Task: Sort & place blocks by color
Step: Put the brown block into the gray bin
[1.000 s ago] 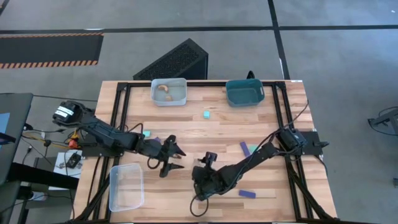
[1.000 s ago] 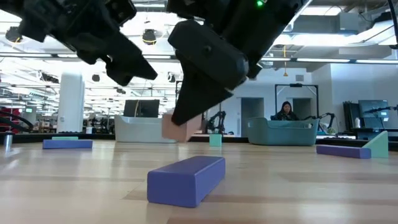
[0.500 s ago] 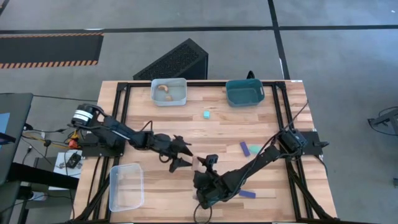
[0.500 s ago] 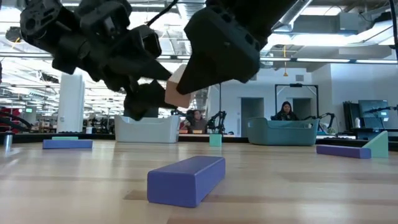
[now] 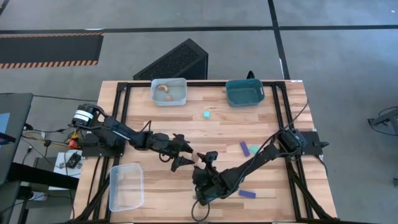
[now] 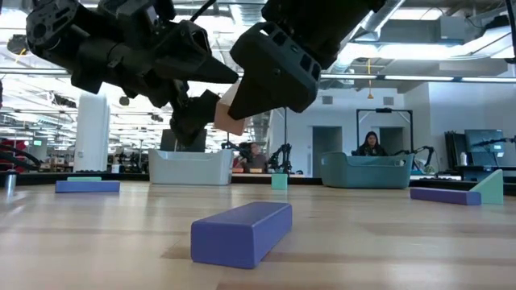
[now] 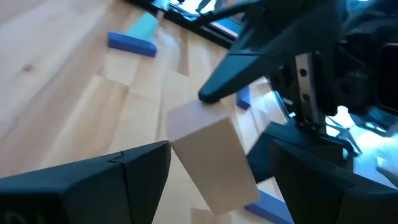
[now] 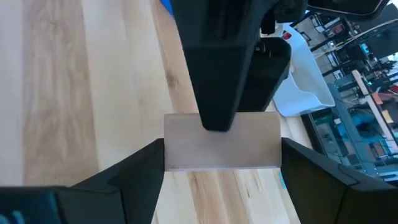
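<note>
1. Where the two arms meet above the table's near middle, the right gripper pinches a tan block between its fingers, holding it clear of the tabletop.
2. The left gripper reaches in from the other side with its fingers spread around the same tan block; one fingertip lies on the block's upper face, but whether the pair actually grips it cannot be told.
3. In the low view the tan block hangs in the air between the two dark grippers.
4. Below and just in front of them, a blue bar lies flat on the wood.
5. Further blue bars lie at the left and right of the low view, the right one touching a cyan wedge.
6. A small cyan cube sits alone toward the far side.
7. Along the far edge stand a pale grey-blue bin, with tan pieces inside, and a teal bin.
8. A clear bin rests at the near left corner.
</note>
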You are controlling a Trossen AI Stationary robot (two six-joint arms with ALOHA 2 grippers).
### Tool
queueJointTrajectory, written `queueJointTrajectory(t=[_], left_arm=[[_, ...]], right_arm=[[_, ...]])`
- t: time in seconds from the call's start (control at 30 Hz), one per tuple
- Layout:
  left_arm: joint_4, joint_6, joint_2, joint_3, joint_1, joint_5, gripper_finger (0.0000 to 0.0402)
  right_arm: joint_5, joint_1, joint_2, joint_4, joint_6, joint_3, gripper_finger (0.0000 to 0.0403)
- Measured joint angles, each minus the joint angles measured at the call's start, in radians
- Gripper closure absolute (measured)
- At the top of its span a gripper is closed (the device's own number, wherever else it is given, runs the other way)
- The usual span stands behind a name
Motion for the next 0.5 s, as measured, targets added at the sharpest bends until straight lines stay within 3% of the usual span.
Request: queueJointTrajectory(t=[0.37, 0.5], left_arm=[[-0.009, -0.054, 0.000, 0.000, 0.009, -0.042, 0.0242], [-0.007, -0.072, 0.000, 0.000, 0.010, -0.053, 0.0260]], right_arm=[[0.018, -0.006, 0.000, -0.005, -0.011, 0.000, 0.0097], [0.021, -0.016, 0.001, -0.006, -0.076, -0.001, 0.0097]])
